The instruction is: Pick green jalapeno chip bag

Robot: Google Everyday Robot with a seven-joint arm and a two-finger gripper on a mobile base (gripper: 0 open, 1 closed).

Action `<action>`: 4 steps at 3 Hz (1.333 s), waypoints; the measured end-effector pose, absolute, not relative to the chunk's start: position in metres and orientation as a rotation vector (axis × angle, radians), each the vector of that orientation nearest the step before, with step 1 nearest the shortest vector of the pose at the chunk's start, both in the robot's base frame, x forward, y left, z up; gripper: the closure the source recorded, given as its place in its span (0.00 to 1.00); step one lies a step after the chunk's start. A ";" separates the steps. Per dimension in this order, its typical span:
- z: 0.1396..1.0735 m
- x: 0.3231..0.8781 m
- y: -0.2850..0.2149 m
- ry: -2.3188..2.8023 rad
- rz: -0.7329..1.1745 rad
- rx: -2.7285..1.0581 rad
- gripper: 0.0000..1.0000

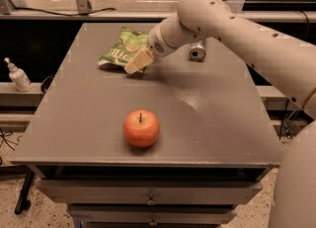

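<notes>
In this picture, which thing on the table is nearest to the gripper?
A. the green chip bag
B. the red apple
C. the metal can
A: the gripper is at the lower right edge of the green chip bag, while the apple sits well toward the front and the can lies farther to the right.
</notes>
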State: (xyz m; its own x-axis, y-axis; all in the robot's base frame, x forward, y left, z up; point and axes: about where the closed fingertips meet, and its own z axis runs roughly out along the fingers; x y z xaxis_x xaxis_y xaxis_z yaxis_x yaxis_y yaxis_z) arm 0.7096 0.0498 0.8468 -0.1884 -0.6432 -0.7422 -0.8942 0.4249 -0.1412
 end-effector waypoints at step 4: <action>0.891 0.697 0.049 1.889 0.435 -1.298 1.00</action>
State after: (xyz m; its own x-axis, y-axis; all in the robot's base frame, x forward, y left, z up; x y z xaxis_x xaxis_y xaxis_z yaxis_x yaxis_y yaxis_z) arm 0.6970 0.0485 0.8913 -0.1675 -0.6266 -0.7611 -0.8964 0.4181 -0.1470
